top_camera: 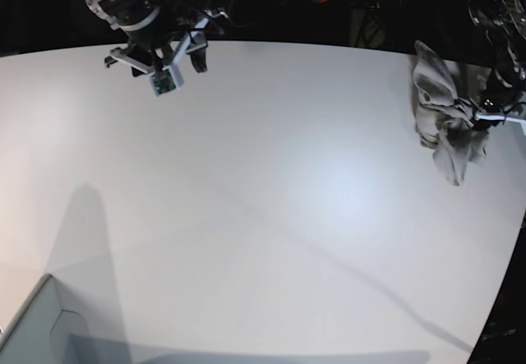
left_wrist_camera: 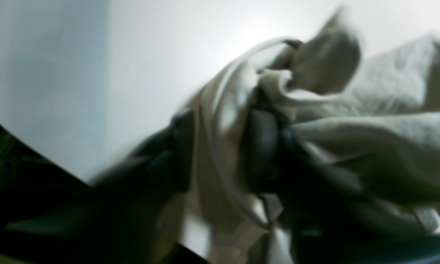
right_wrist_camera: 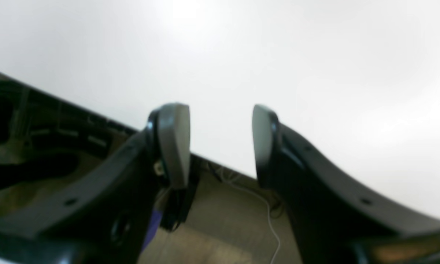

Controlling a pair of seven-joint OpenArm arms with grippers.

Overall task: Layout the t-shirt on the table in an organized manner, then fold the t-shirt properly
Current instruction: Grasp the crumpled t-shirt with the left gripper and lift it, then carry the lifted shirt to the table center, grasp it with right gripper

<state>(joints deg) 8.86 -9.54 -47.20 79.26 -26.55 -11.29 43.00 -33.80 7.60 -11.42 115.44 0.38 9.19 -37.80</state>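
T-shirt [top_camera: 442, 117], one, bunched, gripped by left hand [left_wrist_camera: 220, 154]; right hand [right_wrist_camera: 221, 143] open, empty, above one table [top_camera: 263, 216]

T-shirt [top_camera: 444, 109]: light grey-beige cotton, bunched and crumpled, not laid out, hanging in a wrinkled clump over the table's far edge on the base view's right. Folds and a ribbed edge show close-up, blurred. Table [top_camera: 263, 216]: large, smooth, white, curved far edge.

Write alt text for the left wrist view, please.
The left gripper is closed on a bunched fold of the light grey-beige cotton t-shirt, blurred by motion. Behind it lies the smooth white tabletop, with its curved edge at lower left.
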